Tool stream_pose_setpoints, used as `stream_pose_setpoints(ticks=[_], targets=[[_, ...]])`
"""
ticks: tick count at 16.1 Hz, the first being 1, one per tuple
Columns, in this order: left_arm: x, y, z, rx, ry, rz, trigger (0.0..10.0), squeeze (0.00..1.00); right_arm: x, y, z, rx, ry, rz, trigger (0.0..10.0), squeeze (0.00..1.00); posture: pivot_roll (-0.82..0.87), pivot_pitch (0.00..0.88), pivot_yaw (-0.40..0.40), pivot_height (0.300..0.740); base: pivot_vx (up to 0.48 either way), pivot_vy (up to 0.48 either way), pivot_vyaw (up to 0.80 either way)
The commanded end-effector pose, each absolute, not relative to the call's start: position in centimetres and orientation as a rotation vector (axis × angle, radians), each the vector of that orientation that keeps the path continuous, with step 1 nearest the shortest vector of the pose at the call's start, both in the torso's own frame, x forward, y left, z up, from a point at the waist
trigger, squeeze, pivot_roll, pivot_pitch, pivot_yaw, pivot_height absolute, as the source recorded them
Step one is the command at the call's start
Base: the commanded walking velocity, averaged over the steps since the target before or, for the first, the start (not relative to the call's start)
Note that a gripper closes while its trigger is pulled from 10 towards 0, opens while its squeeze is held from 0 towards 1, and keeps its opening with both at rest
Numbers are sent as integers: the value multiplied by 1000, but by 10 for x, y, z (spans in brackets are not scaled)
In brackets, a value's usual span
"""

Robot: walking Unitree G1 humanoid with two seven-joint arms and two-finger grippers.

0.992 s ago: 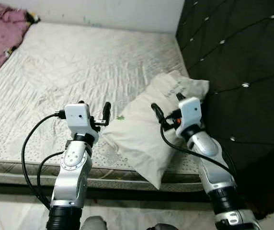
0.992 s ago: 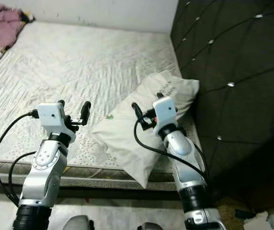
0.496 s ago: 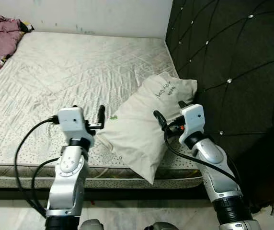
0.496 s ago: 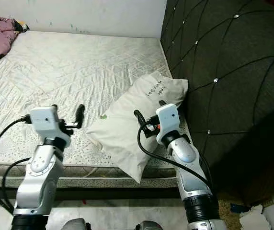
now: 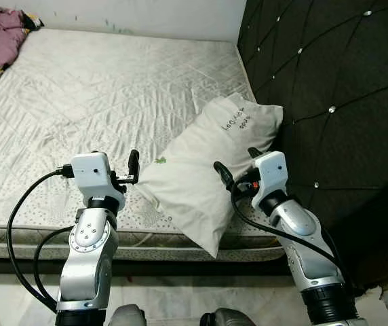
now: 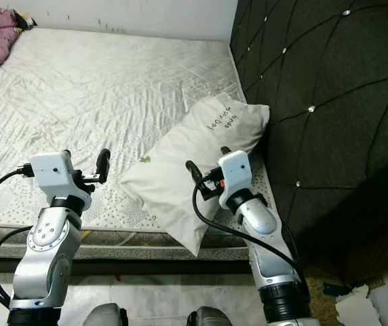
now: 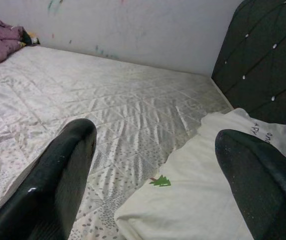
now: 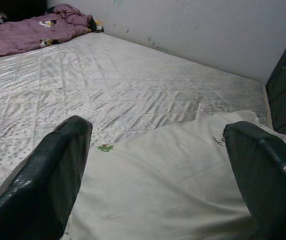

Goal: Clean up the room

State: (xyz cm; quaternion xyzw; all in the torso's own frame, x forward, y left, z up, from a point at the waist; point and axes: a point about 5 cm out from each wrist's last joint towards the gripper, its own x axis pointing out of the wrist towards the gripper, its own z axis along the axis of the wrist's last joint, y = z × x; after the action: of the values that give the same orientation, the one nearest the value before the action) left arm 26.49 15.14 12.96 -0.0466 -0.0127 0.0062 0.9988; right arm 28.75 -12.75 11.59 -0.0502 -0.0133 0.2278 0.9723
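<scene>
We found the pillow (image 5: 204, 166) lying aslant on the mattress (image 5: 79, 95), at the corner next to the dark tufted headboard (image 5: 330, 81), its lowest corner hanging past the mattress edge. Its long axis ran from about seven o'clock up to one o'clock in the head views, the handwritten end nearest the headboard.

Our right pincer (image 5: 235, 168) was the nearer one: it hovered over the pillow's edge on the headboard side, the bulk of the pillow lying toward ten o'clock from it, and in its wrist view the pale cloth spread out between and ahead of both fingers (image 8: 48, 175). Those fingers were spread wide with nothing between them. We could not tell whether they were touching the fabric or hanging just above it.

Our left pincer (image 5: 123, 170) stood just beside the pillow's opposite edge, over bare mattress, the pillow off toward two o'clock; it too was spread and held nothing. Both forearms were raised from below, wrists level, fingers pointing toward the far wall.

We judged the pillow to be the step in hand, bracketed across its short axis. A purple garment (image 5: 1, 34) lay bunched at the far eleven o'clock corner, well apart.
</scene>
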Motion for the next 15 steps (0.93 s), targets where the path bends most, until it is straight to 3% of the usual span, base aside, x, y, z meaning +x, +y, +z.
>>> stream_pose_setpoints(ticks=[1,6,13,15], targets=[[263,152,130,-87,-21,21,10000,0,286,-128,116,-104,-23,465,10000,0,44,74,-58,680,0,0,0],[265,152,130,-91,-13,28,10000,0,285,-129,118,-105,-22,467,10000,0,38,78,-60,630,0,0,0],[265,157,130,-87,-9,38,10000,0,288,-129,119,-109,-17,471,10000,0,39,72,-62,630,0,0,0],[265,158,131,-81,-24,31,10000,0,289,-127,119,-111,-18,478,10000,0,44,68,-65,630,300,0,0]])
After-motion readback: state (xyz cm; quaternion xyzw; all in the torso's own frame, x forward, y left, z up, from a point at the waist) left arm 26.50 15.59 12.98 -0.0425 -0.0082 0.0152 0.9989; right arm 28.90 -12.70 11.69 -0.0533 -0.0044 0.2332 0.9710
